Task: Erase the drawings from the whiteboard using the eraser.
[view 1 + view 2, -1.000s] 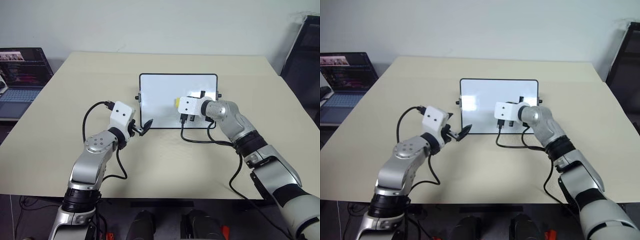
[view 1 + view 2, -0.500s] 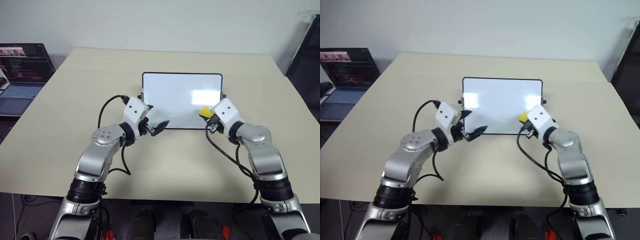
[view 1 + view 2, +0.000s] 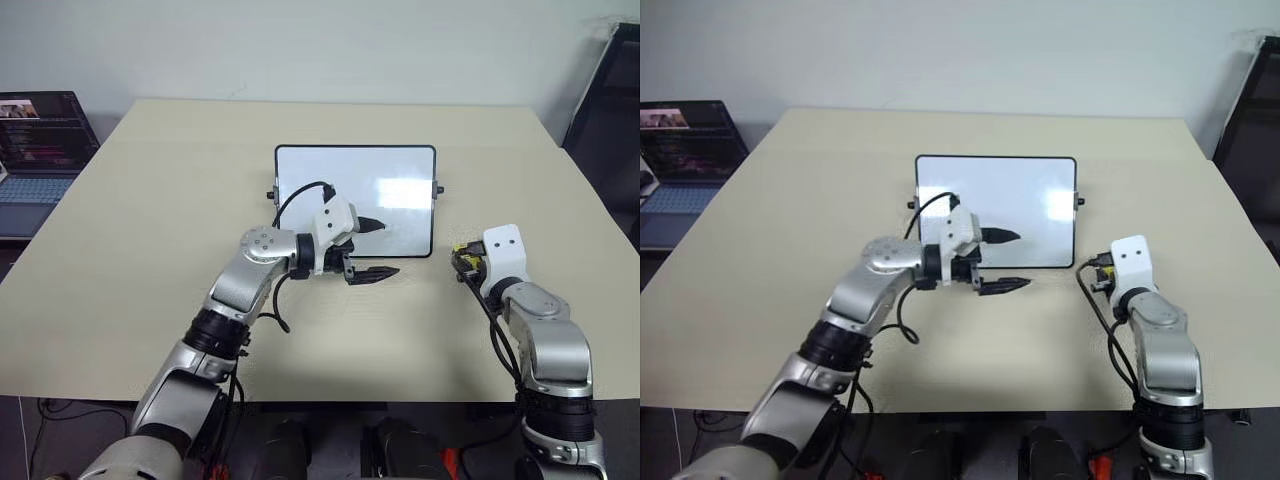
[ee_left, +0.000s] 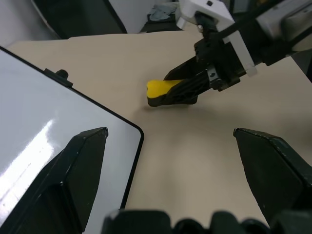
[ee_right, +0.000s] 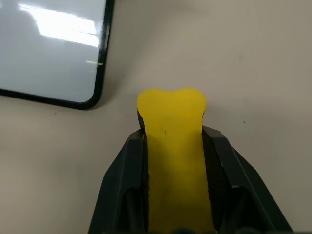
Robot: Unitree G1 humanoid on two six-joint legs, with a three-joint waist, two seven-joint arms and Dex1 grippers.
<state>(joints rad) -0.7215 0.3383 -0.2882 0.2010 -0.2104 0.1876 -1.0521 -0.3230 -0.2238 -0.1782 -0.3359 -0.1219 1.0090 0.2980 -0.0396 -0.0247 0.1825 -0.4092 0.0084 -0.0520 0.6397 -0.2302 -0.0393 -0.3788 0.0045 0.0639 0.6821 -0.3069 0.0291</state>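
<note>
Moved: right hand (image 5: 173,161) off whiteboard (image 3: 300,190) | clamps eraser (image 5: 171,146) (on table)

yellow eraser (image 5: 173,161), black-framed white whiteboard (image 3: 355,195), seemingly plain beige table (image 3: 150,220).

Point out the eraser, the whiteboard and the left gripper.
eraser (image 5: 171,146): right wrist view, on its yellow top between the black fingers.
whiteboard (image 3: 310,175): left eye view, on the bare white surface near its upper left.
left gripper (image 3: 375,248): left eye view, midway between its two spread fingertips.
</note>
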